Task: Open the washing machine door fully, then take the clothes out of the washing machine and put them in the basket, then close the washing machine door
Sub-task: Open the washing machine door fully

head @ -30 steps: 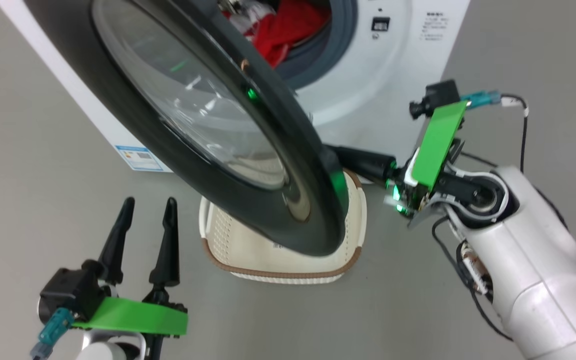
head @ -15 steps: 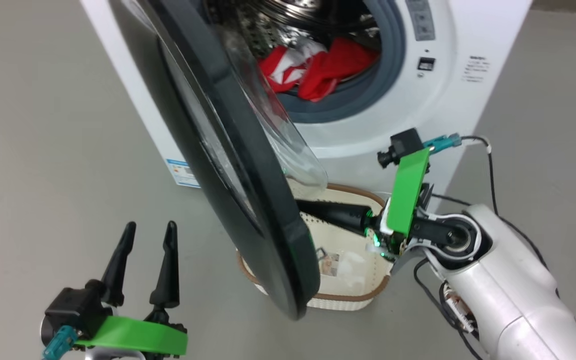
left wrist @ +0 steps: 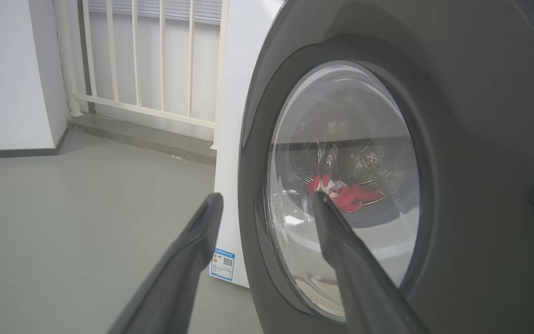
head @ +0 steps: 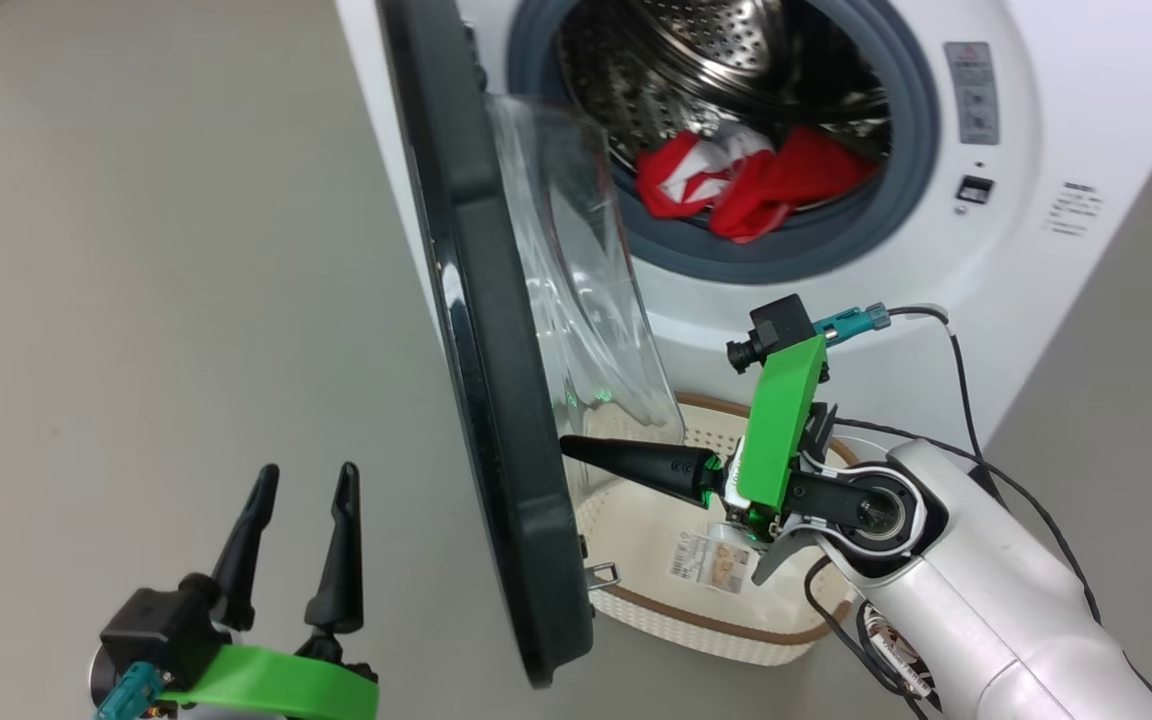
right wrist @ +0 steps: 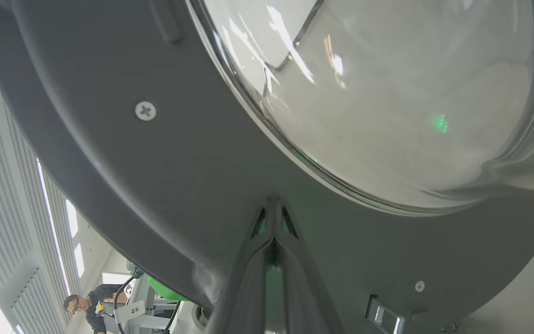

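The washing machine door stands nearly edge-on to me, its black rim running down the middle and its clear glass bowl bulging toward the washing machine. Red and white clothes lie at the front of the steel drum. My right gripper is shut, its tips pressed against the door's inner rim just below the glass. The cream basket sits on the floor under that arm. My left gripper hangs open, holding nothing, left of the door's outer face, apart from it.
Grey floor spreads to the left of the machine. A white railing and a wall stand behind it in the left wrist view. A label lies inside the basket. A person shows past the door's edge in the right wrist view.
The door has swung further open, from covering the drum opening to nearly edge-on, with my shut right gripper against its inner side. The head camera has shifted too. My left gripper stayed open.
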You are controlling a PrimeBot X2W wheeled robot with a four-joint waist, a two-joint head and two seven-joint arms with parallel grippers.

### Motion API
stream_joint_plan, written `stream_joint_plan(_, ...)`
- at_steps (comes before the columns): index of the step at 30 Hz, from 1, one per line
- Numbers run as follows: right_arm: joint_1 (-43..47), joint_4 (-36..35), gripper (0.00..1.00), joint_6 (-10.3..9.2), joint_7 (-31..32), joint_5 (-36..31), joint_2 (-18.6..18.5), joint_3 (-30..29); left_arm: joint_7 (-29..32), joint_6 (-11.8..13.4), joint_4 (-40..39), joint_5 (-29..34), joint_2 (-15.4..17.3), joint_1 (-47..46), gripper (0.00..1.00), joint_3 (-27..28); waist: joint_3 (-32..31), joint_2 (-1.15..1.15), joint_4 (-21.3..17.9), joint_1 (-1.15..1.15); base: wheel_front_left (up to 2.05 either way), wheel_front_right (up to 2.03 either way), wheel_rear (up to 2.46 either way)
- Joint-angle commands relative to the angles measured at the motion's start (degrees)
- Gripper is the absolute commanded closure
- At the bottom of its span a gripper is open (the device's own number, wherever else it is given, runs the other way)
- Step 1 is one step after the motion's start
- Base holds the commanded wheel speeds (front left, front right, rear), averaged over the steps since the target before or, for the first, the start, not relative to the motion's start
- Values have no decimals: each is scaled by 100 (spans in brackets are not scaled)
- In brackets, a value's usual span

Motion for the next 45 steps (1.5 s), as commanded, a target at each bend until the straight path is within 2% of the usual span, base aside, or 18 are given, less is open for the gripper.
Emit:
stream_joint_plan(1,7,-165,100,44,-35,-21,169,80,-52,17,-132,-19,90,-24,0,163,-79,0,186,0,0,0,0)
stream_joint_plan(14,-121,-243,100,44,-85,166,170,592,-52,80,-392,-61,90,175,0,352,-5,0,350,0,0,0,0)
stream_joint_plan(21,-107,-214,100,44,-189,157,170,596,-52,94,-407,-55,90,218,0,371,-58,0,324,0,0,0,0)
stream_joint_plan(22,-90,-209,96,44,-257,92,170,555,-52,91,-402,-50,90,221,0,369,-69,0,317,0,0,0,0)
stream_joint_plan(24,-34,-249,53,44,-414,-63,162,458,-52,83,-392,-36,90,227,0,362,-93,0,302,0,0,0,0)
stream_joint_plan(25,5,-303,0,44,-499,-178,128,429,-52,80,-389,-30,90,231,0,362,-105,0,294,0,0,0,0)
stream_joint_plan(29,239,-599,0,44,-1084,-704,-90,349,-52,64,-369,-2,90,257,0,336,-163,0,261,0,0,0,0)
stream_joint_plan(33,465,-944,0,44,-2248,-1443,-376,347,-52,36,-307,54,90,261,0,301,-224,0,232,0,0,0,0)
stream_joint_plan(35,533,-1014,0,44,-2925,-1968,-587,552,-52,19,-260,96,90,250,0,303,-275,0,215,0,0,0,0)
stream_joint_plan(41,571,-423,0,44,-4847,-3344,-1014,1263,-52,-20,-184,192,91,237,0,360,-349,0,115,0,0,0,0)
stream_joint_plan(45,498,65,0,44,-5277,-4010,-1055,1421,-52,-12,-169,198,91,253,0,388,-377,0,55,0,0,0,0)
